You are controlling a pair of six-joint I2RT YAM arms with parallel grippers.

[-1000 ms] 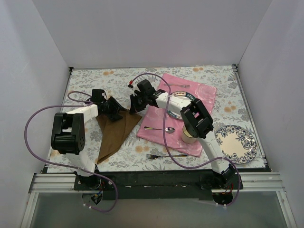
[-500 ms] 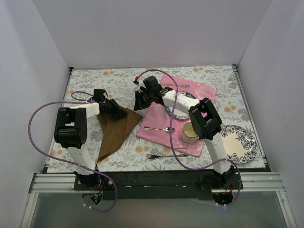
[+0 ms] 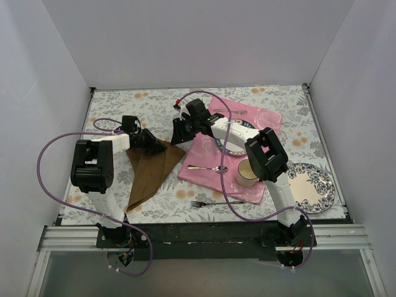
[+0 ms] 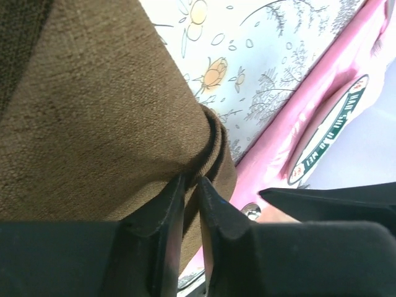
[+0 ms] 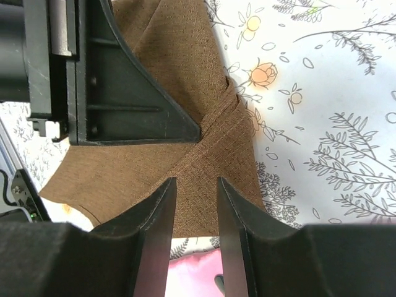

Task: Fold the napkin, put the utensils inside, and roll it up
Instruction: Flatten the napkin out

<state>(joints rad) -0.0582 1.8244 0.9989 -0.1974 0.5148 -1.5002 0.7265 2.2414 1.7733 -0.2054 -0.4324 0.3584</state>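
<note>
A floral surface carries a pink mat. At the mat's 9 o'clock the brown napkin lies as a folded triangle. The left gripper has its jaws pinching the napkin's doubled far corner. The right gripper hovers over that same corner, jaws slightly spread and empty. The fork lies at the mat's 6 o'clock. A one-sided pull could likely drag the layers askew and undo the fold.
</note>
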